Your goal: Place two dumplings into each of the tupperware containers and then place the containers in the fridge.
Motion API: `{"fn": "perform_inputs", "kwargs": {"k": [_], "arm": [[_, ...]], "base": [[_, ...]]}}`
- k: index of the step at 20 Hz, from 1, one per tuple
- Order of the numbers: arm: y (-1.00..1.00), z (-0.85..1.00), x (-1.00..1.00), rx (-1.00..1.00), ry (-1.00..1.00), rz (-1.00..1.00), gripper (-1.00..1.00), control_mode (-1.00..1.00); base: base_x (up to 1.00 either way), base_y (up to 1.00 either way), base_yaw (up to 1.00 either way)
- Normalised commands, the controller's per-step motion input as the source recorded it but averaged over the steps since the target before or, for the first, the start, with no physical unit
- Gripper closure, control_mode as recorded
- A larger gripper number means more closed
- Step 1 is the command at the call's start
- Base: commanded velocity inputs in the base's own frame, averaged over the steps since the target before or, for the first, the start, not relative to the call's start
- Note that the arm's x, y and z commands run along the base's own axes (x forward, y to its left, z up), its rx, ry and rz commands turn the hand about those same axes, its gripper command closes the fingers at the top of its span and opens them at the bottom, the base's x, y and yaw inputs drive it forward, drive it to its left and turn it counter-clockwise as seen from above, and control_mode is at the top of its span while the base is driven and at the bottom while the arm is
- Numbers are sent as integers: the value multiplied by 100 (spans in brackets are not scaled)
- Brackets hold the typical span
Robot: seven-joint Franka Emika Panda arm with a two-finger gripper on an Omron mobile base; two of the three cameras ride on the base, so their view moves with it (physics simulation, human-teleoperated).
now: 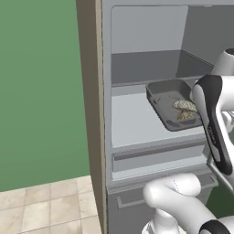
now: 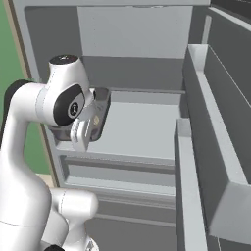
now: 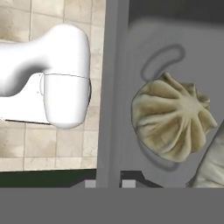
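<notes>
A: What sort of place?
B: A kitchen — an open fridge [image 1: 137,123] with pale grey shelves and drawers, beige floor tiles [image 1: 45,205], a green wall [image 1: 39,91].

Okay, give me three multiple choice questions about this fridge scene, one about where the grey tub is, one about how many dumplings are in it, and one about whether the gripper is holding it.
1. Where is the grey tub?
A. On the floor tiles
B. At the fridge shelf, partly past its front edge
C. In a bottom drawer

2. How many dumplings show in the tub?
A. None
B. Two
C. Five

3. What is the gripper doing?
A. Hanging open, far from the tub
B. Shut on a plate
C. Closed on the tub's rim

Answers:
1. B: in the left base view the tub sits at shelf height with its near corner over the shelf front.
2. B: two tan pieces lie side by side in it, and the hand view shows one whole and the edge of another.
3. C: in the hand view the fingertips meet at the tub's wall.
</notes>
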Motion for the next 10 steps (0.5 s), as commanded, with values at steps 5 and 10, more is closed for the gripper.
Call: {"fn": "perform_inputs", "kwargs": {"k": [5,10], "arm": [[0,0,0,0,0,0,100,100],[-7,-53,0,0,0,0,100,-100]], "base": [[8,-28,2],[0,-2,0]]}}
